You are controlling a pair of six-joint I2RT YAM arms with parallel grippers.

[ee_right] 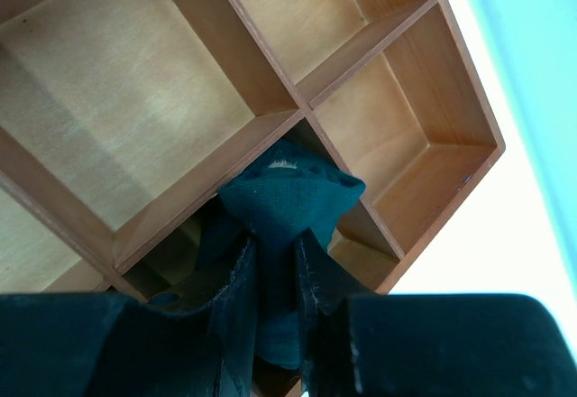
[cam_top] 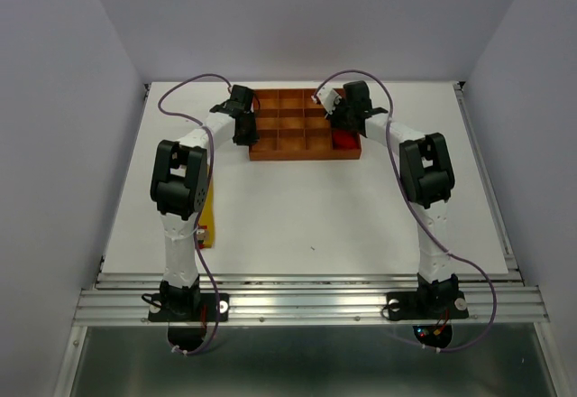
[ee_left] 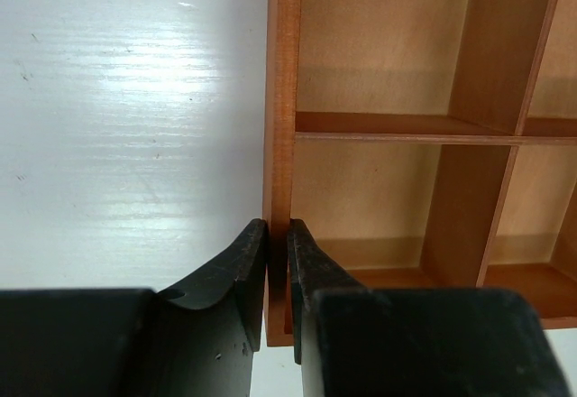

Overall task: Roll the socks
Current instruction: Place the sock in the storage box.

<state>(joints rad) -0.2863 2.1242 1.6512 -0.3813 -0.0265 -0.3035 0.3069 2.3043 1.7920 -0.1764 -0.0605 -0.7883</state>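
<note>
Now the teal sock sits pinched between jaws of the right gripper

White table between pale lavender walls

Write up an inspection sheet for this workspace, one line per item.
Surface: white table, metal rail along its near edge.
Job's things: teal sock pinched over a tray compartment; red sock in the tray's near right compartment.
Clutter: orange-brown compartmented tray at the far side; yellow object on the table beside the left arm, partly hidden.
Grippers: left gripper shut on the tray's left wall; right gripper shut on the teal sock.
Cables: purple cables loop off both arms, clear of the tray.
Surroundings: plain pale walls on three sides.
</note>
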